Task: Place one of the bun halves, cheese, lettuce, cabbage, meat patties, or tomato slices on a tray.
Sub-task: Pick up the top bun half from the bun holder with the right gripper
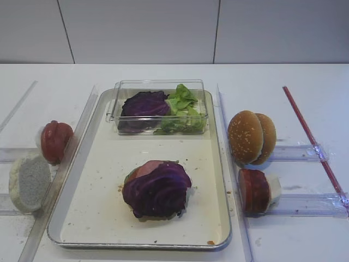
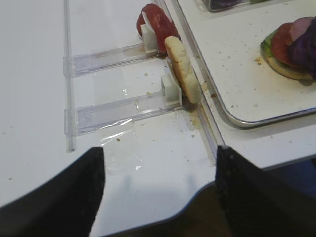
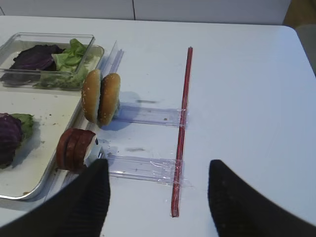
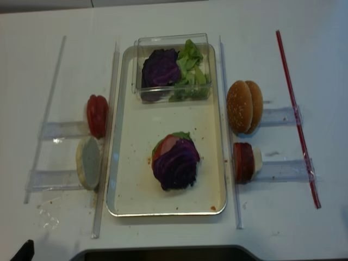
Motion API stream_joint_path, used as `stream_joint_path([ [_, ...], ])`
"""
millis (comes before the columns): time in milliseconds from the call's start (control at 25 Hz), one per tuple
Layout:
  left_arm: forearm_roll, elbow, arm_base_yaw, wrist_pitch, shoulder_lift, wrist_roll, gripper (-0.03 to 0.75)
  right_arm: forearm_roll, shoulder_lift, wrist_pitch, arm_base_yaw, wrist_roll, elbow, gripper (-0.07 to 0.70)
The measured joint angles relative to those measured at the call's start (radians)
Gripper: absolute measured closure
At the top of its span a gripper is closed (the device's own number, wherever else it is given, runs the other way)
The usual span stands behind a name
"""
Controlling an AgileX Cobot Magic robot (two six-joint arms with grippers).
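Sesame bun halves [image 1: 251, 137] stand on edge (paired) beside tray [image 1: 218, 180].

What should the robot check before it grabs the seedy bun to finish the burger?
1. Right gripper open and holding nothing: ok.
2. Sesame bun halves standing on edge in their holder right of the tray, nothing in the way: ok.
3. Burger stack on the tray ready for a top, with a purple cabbage leaf uppermost: ok.
4. Cabbage leaf flat enough to hold a bun: cannot tell.
5. Left gripper open and away from the stack, raised short of the pale bun half: ok.
6. Red slices beside the buns clear of the reach: ok.
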Motion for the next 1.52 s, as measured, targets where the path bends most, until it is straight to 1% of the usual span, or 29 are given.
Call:
stream_joint_path([
  [320,0.000,0.000,0.000,0.000,0.000,0.000,0.276,0.041,0.260,0.004,0.000,-0.008,-0.152,0.178],
  [400,0.000,0.000,0.000,0.000,0.000,0.000,0.276,0.052,0.323,0.027,0.000,-0.019,-0.186,0.178],
  [600,0.000,0.000,0.000,0.000,0.000,0.000,0.276,0.071,0.496,0.123,0.000,-0.042,-0.281,0.178],
  [720,0.000,0.000,0.000,0.000,0.000,0.000,0.276,0.102,0.586,0.152,0.000,-0.057,-0.331,0.178],
  [880,0.000,0.000,0.000,0.000,0.000,0.000,0.276,0.147,0.703,0.154,0.000,-0.064,-0.386,0.178],
  [1080,0.000,0.000,0.000,0.000,0.000,0.000,0.276,0.187,0.831,0.154,0.000,-0.085,-0.430,0.178],
  [1520,0.000,0.000,0.000,0.000,0.000,0.000,0.276,0.290,1.014,0.151,0.000,-0.130,-0.519,0.179],
])
